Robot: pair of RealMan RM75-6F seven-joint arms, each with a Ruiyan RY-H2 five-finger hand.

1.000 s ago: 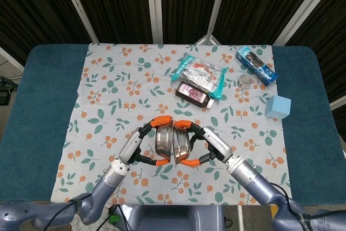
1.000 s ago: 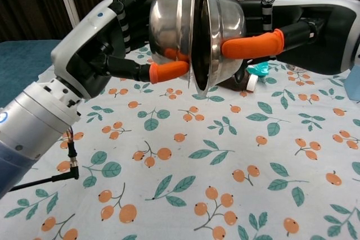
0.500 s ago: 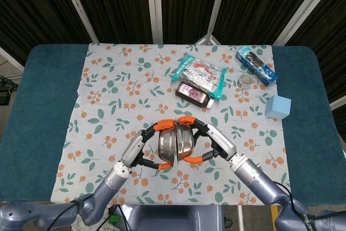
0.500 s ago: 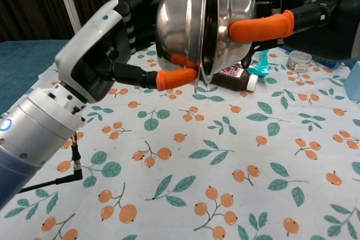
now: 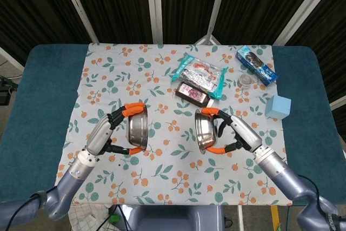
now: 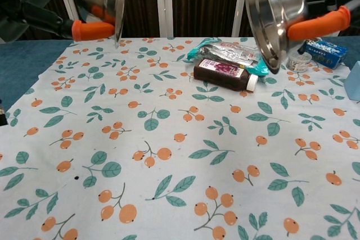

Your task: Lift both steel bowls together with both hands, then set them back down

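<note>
- Since a second ago the bowls, then pressed rim to rim at centre, have been drawn apart; both are aloft, so the set-down is likely next.
- Left hand (image 5: pixel 111 133): fingers clasp the left round polished-steel bowl (image 5: pixel 137 130) at 9 o'clock, tipped on edge, opening facing inward.
- Right hand (image 5: pixel 238 134): fingers clasp the right round polished-steel bowl (image 5: pixel 205 132) at 3 o'clock, likewise tilted.
- Both bowls mirror-bright, undented, above the fruit-print cloth on the desk (image 5: pixel 32 106).
- At 12 o'clock, farther off: a dark brown bottle (image 5: pixel 194 94).
</note>
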